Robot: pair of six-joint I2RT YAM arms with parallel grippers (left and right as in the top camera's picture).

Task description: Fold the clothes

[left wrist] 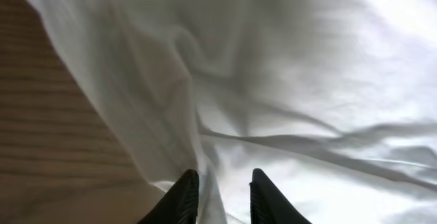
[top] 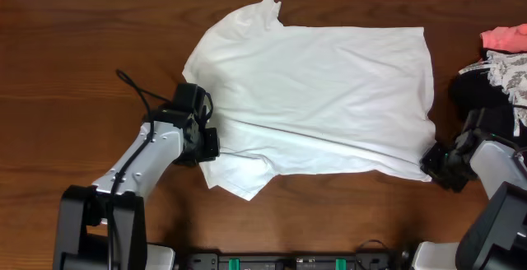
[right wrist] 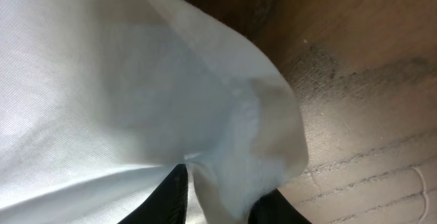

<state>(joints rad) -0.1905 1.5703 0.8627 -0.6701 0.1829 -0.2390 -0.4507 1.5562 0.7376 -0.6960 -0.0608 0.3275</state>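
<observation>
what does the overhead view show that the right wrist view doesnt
Only overhead: the whole white T-shirt spread out, the left tool at its edge, a pile of other clothes at far right. Only right wrist: the T-shirt corner bunched between the fingers of the right tool, and scuff marks on the table. Both: the T-shirt, the table, the right tool at that corner.

Grey left arm [top: 140, 159], black pincer [left wrist: 224, 198], cable [top: 132, 85].

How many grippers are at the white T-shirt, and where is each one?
2. The left gripper is at the left edge of the white T-shirt, beside the near sleeve. The right gripper pinches its near right corner. None is hidden.
</observation>
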